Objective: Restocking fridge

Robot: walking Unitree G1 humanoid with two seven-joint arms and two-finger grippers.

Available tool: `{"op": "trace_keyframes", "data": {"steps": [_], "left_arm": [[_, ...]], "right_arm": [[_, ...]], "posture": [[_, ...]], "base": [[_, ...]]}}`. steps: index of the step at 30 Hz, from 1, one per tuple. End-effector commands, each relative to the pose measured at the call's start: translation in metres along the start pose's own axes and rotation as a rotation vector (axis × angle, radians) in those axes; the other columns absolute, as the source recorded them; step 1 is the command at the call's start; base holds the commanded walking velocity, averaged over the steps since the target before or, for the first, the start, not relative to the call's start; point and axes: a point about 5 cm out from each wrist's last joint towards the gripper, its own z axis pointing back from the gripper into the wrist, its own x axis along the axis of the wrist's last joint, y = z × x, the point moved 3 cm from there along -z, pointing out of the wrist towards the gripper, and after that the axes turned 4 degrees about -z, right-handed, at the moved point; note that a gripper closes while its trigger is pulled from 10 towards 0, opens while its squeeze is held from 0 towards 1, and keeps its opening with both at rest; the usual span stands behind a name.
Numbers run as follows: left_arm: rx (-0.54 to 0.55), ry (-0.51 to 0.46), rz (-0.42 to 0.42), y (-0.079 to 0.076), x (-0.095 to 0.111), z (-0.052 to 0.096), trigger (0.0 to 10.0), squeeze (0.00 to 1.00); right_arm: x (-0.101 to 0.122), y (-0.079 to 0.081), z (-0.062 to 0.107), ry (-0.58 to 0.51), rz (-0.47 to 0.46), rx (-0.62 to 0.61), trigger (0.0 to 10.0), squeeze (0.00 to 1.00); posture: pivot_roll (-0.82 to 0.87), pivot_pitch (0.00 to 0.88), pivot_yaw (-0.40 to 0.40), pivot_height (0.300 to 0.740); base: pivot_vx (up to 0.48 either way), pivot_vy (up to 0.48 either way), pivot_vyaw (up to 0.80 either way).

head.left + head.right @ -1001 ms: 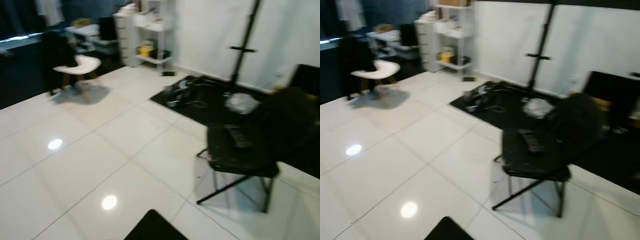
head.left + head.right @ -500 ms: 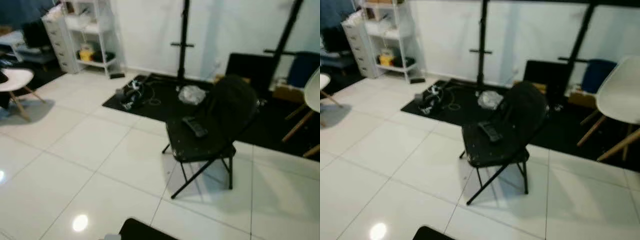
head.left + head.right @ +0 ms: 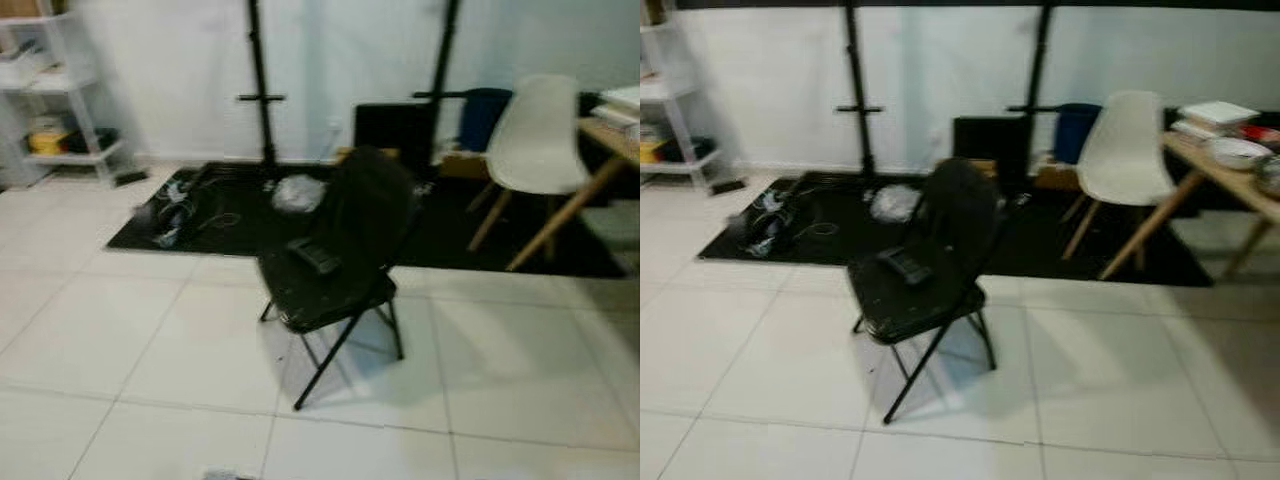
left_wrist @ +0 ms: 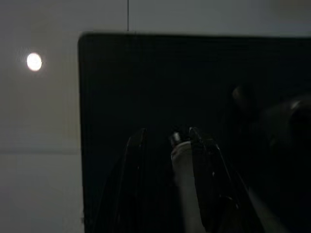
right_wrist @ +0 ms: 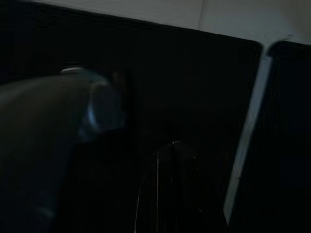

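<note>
left gripper (image 4: 167,141) holds pale item | right gripper (image 5: 172,150) closed | black folding chair (image 3: 335,260) ahead

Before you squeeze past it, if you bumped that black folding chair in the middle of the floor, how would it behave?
The black folding chair would probably slide, since its thin crossed legs stand on glossy tile. It looks light, so a knock high on the backrest might tip it. The dark device lying loose on its seat could well slip off.
</note>
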Motion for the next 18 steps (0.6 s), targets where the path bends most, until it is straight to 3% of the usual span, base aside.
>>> {"op": "trace_keyframes", "data": {"steps": [1, 5, 9, 14, 18], "left_arm": [[0.011, 0.04, -0.001, 0.006, -0.013, 0.004, 10.0, 0.0], [0.029, -0.005, 0.035, 0.011, 0.002, 0.001, 10.0, 0.0], [0.009, 0.009, -0.016, 0.005, 0.004, 0.0, 10.0, 0.0], [0.016, -0.014, 0.009, 0.007, 0.009, -0.001, 10.0, 0.0], [0.022, 0.015, 0.037, 0.006, -0.004, 0.001, 10.0, 0.0]], "right_arm": [[-0.005, 0.008, -0.001, 0.01, -0.014, 0.01, 10.0, 0.0], [-0.002, 0.005, -0.001, -0.002, -0.021, 0.008, 10.0, 0.0], [0.012, -0.008, 0.0, -0.047, -0.045, -0.037, 10.0, 0.0], [0.017, -0.003, -0.001, -0.061, -0.042, -0.016, 10.0, 0.0], [0.016, 0.001, -0.002, -0.053, -0.016, -0.007, 10.0, 0.0]], "posture": [[-0.06, 0.018, 0.049, 0.74], [-0.06, 0.0, 0.051, 0.74], [-0.06, 0.009, 0.034, 0.74], [-0.06, 0.0, 0.01, 0.74], [-0.07, 0.0, 0.012, 0.74]], "base": [[0.0, 0.0, -0.8], [0.0, 0.0, -0.78], [0.0, 0.0, 0.0], [0.0, 0.0, 0.0], [0.0, 0.0, 0.0]]}}
